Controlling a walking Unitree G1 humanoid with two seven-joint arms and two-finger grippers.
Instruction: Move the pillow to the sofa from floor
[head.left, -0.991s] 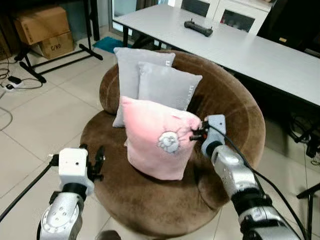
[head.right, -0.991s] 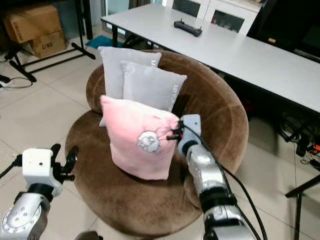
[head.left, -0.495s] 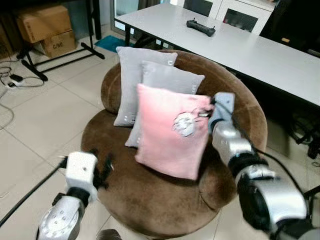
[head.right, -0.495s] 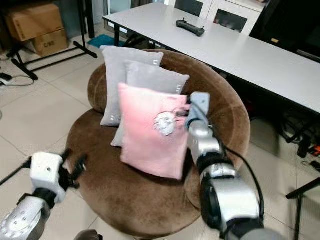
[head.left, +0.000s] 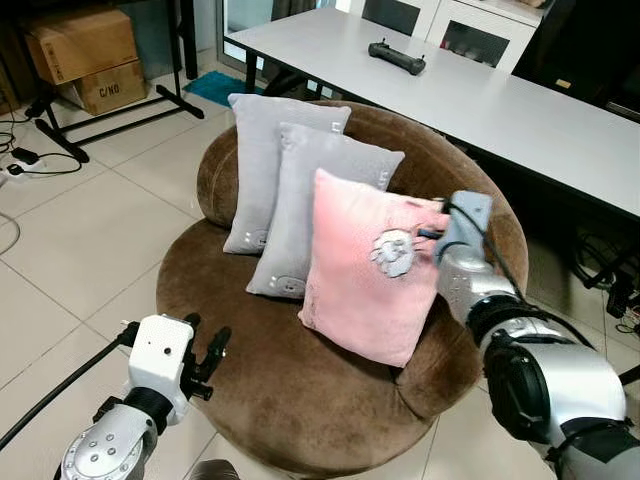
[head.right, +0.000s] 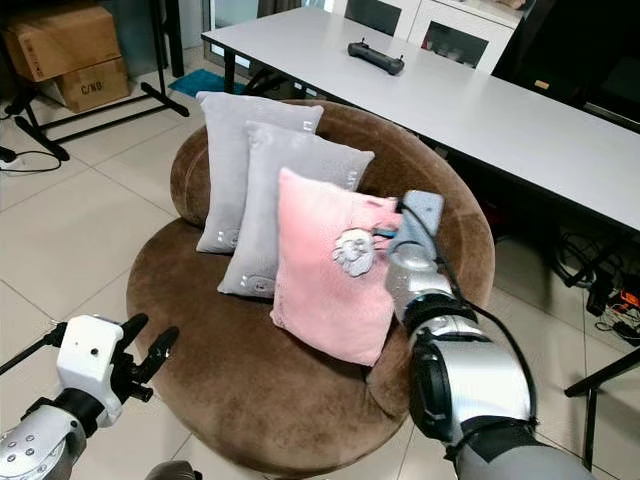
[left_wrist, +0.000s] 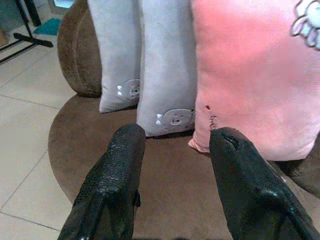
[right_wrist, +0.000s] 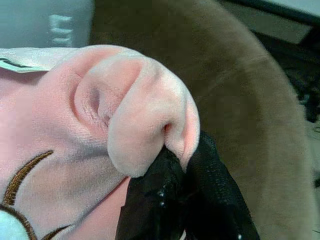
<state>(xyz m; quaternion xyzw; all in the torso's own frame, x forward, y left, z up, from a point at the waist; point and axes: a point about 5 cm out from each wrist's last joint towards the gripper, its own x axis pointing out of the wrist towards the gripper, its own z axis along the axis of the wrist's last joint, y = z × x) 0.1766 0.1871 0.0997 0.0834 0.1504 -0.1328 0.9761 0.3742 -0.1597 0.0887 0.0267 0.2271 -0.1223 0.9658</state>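
A pink pillow (head.left: 370, 270) with a stitched white flower stands upright on the round brown sofa (head.left: 300, 400), leaning against the right armrest. My right gripper (head.left: 428, 233) is shut on the pillow's top right corner (right_wrist: 145, 120), the fabric bunched between its black fingers (right_wrist: 200, 170). Two grey pillows (head.left: 300, 200) stand side by side just left of the pink one. My left gripper (head.left: 205, 352) hangs open in front of the sofa's front left edge; in the left wrist view its fingers (left_wrist: 120, 165) frame the seat and the pillows' lower edges, touching nothing.
A long white table (head.left: 480, 90) with a black controller (head.left: 396, 56) stands behind the sofa. Cardboard boxes (head.left: 85, 60) and a black stand sit at the far left on the tiled floor (head.left: 70, 240). Cables lie at the left and right edges.
The right gripper has carried the pink pillow to the right across the seat, from in front of the grey pillows to beside them against the right armrest. The left gripper stays low.
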